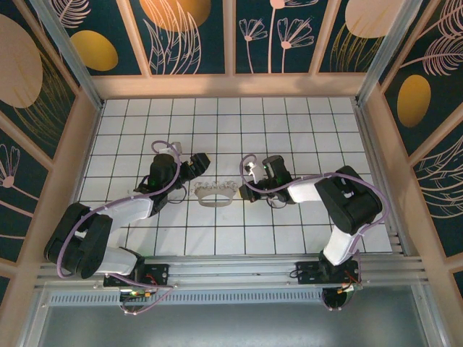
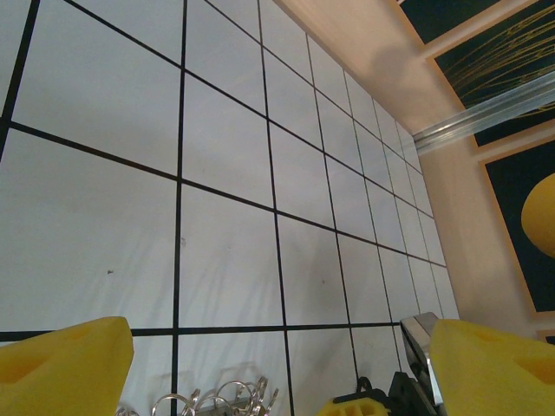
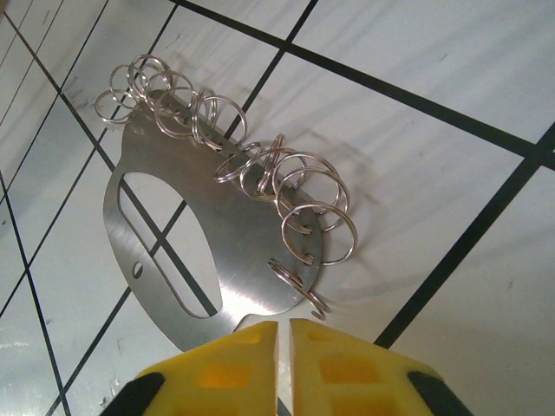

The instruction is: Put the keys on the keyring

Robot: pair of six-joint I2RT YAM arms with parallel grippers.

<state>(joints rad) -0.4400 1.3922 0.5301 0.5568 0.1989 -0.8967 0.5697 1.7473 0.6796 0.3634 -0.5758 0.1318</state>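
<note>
Left end effector is released. In its wrist view we see the yellow fingers spread wide over the tiled surface.

Right end effector is clenched down to a thin slit. The keyring is a flat silvery plate with a long cutout. It lies on the surface mid-workspace, between the two end effectors, with the right one just beside its right end. Its narrow near tip lies just beyond the right fingertips.

A row of split rings hangs along one edge of the plate, bunched and overlapping. We also see a few of them at the bottom of the left wrist view, low between the open fingers.
</note>
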